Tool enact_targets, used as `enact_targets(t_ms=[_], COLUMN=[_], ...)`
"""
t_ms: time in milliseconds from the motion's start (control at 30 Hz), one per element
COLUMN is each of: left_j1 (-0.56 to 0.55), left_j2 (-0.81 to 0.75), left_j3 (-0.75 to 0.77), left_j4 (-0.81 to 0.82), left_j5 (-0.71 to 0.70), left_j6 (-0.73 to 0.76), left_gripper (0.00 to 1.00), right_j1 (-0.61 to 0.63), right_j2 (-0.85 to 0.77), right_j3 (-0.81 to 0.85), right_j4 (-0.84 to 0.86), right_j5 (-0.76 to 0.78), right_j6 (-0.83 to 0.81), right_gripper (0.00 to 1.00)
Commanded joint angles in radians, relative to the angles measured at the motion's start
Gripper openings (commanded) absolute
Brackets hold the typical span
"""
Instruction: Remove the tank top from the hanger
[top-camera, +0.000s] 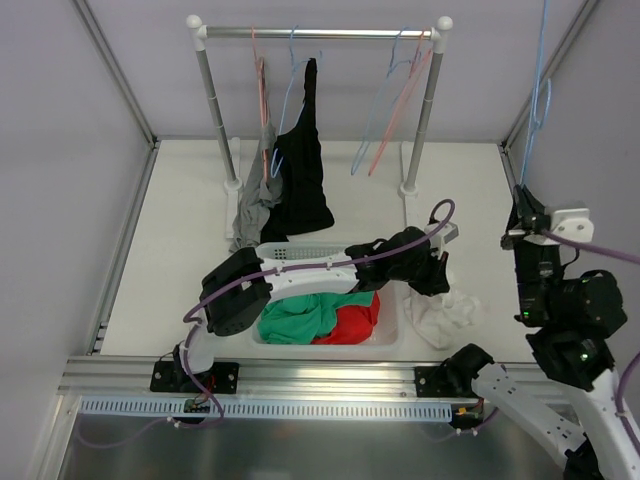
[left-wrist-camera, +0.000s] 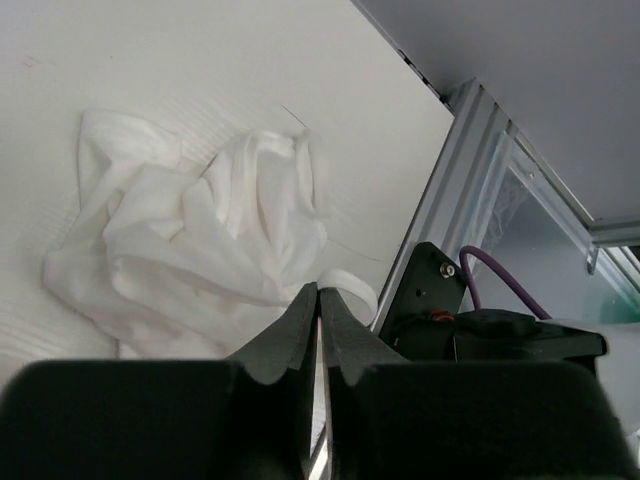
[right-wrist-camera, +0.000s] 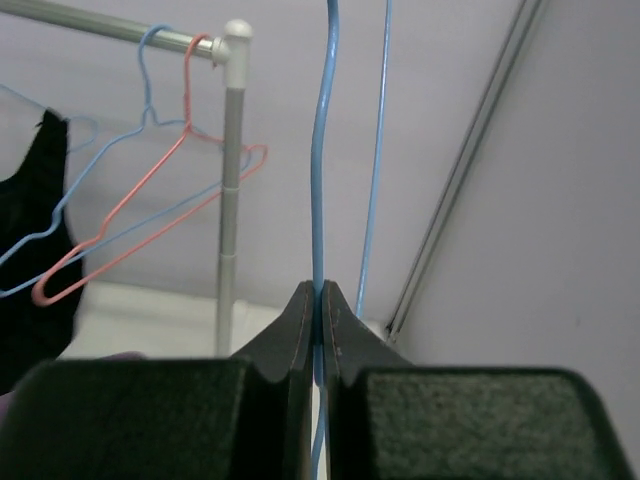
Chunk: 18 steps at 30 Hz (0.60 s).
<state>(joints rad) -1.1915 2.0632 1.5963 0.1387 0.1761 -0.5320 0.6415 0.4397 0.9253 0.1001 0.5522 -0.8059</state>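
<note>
The white tank top (top-camera: 445, 318) lies crumpled on the table to the right of the basket; it also shows in the left wrist view (left-wrist-camera: 200, 240). My left gripper (top-camera: 436, 284) reaches past the basket and hangs well above the white top. In the left wrist view the left gripper (left-wrist-camera: 318, 290) is shut, with a white strap (left-wrist-camera: 350, 282) pinched at its tips. My right gripper (top-camera: 522, 196) is shut on a bare blue wire hanger (top-camera: 540, 110) and holds it upright at the right side. The right wrist view shows the right gripper (right-wrist-camera: 320, 288) shut on the hanger's wire (right-wrist-camera: 322, 150).
A clothes rack (top-camera: 320, 33) stands at the back with a black tank top (top-camera: 305, 170), a grey garment (top-camera: 255, 205) and empty pink and blue hangers (top-camera: 395, 100). A white basket (top-camera: 300, 249) holds green and red clothes. The right arm's base (left-wrist-camera: 430, 290) sits beside the white top.
</note>
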Motion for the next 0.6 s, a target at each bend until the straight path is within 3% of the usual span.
enact_targets(t_ms=[0,33,67,133,167,367,433,567], left_j1=[-0.002,0.001,0.003,0.009,0.012,0.013,0.018,0.072], left_j2=[-0.063,-0.090,-0.109,-0.171,-0.193,-0.428,-0.510,-0.642], left_j3=[0.070,0.083,0.085,0.077,0.071,-0.025,-0.048,-0.097], left_j4=[-0.034,-0.062,-0.104,-0.131,-0.163,-0.253,-0.329,-0.453], left_j5=[-0.062,-0.085,-0.124,-0.154,-0.168,-0.338,-0.458,-0.509], left_j6=[0.007,0.016,0.038,0.061,0.079,0.147,0.165,0.149], left_gripper=[0.07,0.21,0.55,0.88,0.99,0.99,0.99,0.99], right_j1=[0.004,0.004,0.003,0.004,0.003,0.003,0.004,0.003], right_j2=[0.083,0.099,0.111,0.128,0.132,0.214,0.232,0.295], right_j3=[0.322,0.373,0.423,0.530,0.561,0.702,0.699,0.701], right_j4=[-0.395,-0.460,-0.575,-0.660,-0.731,-0.927,-0.927,-0.907], right_j5=[-0.015,-0.017,-0.018,-0.056,-0.064,-0.165,-0.248,-0.327], right_j6=[0.299,0.338,0.376,0.482,0.514,0.663,0.685,0.729], right_gripper=[0.00,0.00,0.00,0.00,0.00,0.00,0.00,0.00])
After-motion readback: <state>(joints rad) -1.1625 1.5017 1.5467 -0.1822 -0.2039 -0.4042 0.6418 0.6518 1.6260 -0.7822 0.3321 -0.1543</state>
